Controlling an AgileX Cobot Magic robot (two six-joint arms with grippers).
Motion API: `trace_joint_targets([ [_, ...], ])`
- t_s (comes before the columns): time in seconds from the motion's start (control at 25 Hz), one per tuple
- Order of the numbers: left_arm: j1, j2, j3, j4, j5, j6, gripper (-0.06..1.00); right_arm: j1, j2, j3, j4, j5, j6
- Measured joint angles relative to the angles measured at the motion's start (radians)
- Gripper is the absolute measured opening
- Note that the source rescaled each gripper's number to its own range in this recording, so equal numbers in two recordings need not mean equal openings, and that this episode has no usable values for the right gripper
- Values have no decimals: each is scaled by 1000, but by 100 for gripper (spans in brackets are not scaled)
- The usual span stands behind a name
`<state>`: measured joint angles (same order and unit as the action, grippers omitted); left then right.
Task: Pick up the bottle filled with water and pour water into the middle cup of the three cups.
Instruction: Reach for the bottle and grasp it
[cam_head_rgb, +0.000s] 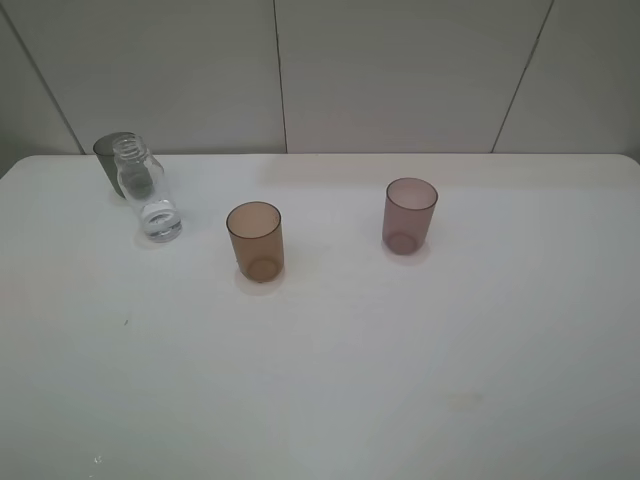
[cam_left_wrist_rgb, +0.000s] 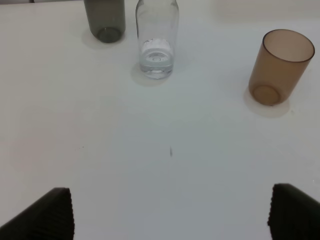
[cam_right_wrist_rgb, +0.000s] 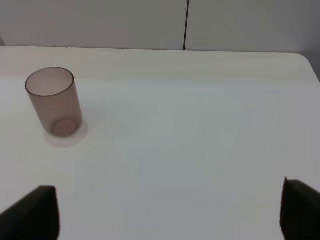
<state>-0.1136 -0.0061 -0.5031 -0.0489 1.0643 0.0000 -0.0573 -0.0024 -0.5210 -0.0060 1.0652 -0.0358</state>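
The bottle (cam_head_rgb: 150, 195) is standing upright near the table's (cam_head_rgb: 400, 380) far left corner, just in front of the dark grey cup (cam_head_rgb: 108, 155) — the two are overlapping in the high view. The middle cup (cam_head_rgb: 255, 240) is sitting left of centre, nearer the far edge, and the mauve cup (cam_head_rgb: 410, 215) is standing well apart to its right. The left gripper (cam_left_wrist_rgb: 170, 215) is hanging wide open over bare table, gripping nothing — the right gripper (cam_right_wrist_rgb: 170, 210) likewise.

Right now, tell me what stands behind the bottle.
A dark grey cup stands upright there. From the high camera the bottle covers the cup's near side and part of its base, so those cannot be seen clearly. The left wrist view shows a gap between them.
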Motion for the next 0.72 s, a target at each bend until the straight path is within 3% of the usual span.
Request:
trace_joint_targets([
  [0.72,0,0,0,0,0,0,100,0,0,0,0,0,0],
])
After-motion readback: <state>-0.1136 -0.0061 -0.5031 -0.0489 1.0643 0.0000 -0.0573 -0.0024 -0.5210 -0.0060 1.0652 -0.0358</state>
